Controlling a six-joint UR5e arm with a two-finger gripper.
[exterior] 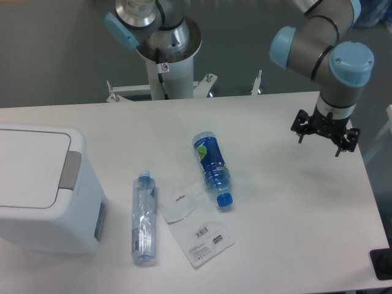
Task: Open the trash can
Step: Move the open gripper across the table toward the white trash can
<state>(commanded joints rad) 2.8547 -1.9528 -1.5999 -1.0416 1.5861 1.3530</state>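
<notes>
The trash can is a large white boxy bin at the left edge of the table. Its flat white lid lies shut, with a grey push tab on the right side. My gripper hangs above the table's far right side, well away from the bin. Its black fingers are spread apart and hold nothing.
A clear empty bottle lies just right of the bin. A blue bottle lies mid-table. A clear plastic bag and a labelled packet lie between them. The arm's base stands behind the table.
</notes>
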